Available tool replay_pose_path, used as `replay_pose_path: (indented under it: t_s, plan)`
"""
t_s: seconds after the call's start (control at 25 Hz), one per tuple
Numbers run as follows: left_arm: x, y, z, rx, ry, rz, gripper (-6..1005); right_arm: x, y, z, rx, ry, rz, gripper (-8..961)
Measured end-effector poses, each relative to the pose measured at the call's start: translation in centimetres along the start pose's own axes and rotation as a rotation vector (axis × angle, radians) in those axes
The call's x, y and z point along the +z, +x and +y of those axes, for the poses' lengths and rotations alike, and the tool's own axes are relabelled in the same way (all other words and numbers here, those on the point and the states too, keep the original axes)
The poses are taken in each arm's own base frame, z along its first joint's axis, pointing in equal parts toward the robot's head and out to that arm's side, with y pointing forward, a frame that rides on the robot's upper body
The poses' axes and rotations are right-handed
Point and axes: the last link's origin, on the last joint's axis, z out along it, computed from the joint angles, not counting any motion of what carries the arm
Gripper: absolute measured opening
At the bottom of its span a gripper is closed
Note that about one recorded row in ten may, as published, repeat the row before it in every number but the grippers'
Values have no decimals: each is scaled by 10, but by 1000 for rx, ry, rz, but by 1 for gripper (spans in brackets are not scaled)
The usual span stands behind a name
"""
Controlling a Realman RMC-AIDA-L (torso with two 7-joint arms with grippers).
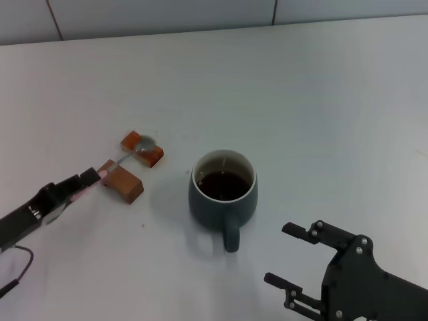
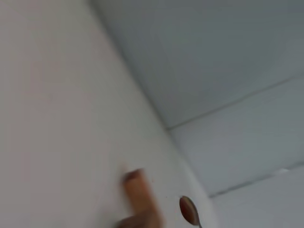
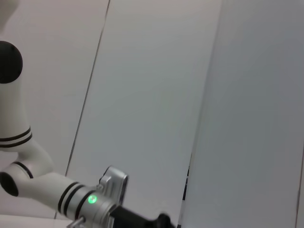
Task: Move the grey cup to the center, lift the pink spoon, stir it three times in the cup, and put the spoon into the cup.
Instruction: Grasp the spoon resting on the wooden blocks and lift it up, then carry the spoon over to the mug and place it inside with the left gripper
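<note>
The grey cup stands upright at the table's middle with dark liquid inside, its handle pointing toward me. The pink spoon is held in the air above two brown wooden blocks, its silver bowl over the far block and its pale pink handle over the near block. My left gripper is at the handle's end, shut on the pink spoon low over the table. The spoon's bowl also shows in the left wrist view. My right gripper is open and empty, in front of and to the right of the cup.
The far wooden block and the near wooden block sit left of the cup; one block shows in the left wrist view. The white table ends at a tiled wall behind. The right wrist view shows a white arm and the wall.
</note>
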Motion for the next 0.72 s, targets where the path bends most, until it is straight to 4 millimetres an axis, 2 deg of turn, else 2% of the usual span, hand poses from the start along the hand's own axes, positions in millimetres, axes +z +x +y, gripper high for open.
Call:
replay_pose_path:
  t_s: [0.04,0.08,0.12,0.2,0.32,0.36,0.4,0.48,0.52,0.56,0.64,0.72]
  plan:
    - [0,0,0,0,0,0,163,0,0,0,0,0,0,629]
    - [2,9,15,68,-79,-33,159,0,0,0,-1,0,-1,629]
    - [2,9,15,68,-79,-33,155,0,0,0,-1,0,-1,629]
    - [4,26,33,159,-144,-78,146,1,-1,-1,-3,-3,-6,629]
    - [4,26,33,159,-144,-78,134,1,-1,-2,-3,-4,-10,629]
    - [5,47,52,275,-170,-127,130,1,-1,-2,-2,-3,-11,629]
    - [7,58,67,370,-182,-166,126,1,-1,-2,-2,-2,-11,629]
    - [7,58,67,370,-182,-166,127,1,-2,-3,-2,0,-11,629]
    - [9,70,86,500,-185,-227,127,1,-2,-3,-2,0,-13,629]
    - [18,90,115,730,-122,-343,127,1,-2,-4,-3,0,-14,629]
    - [28,104,141,915,-65,-438,127,2,-2,-4,-4,1,-17,629]
    - [33,107,153,997,-47,-496,126,2,-3,-4,-5,1,-17,629]
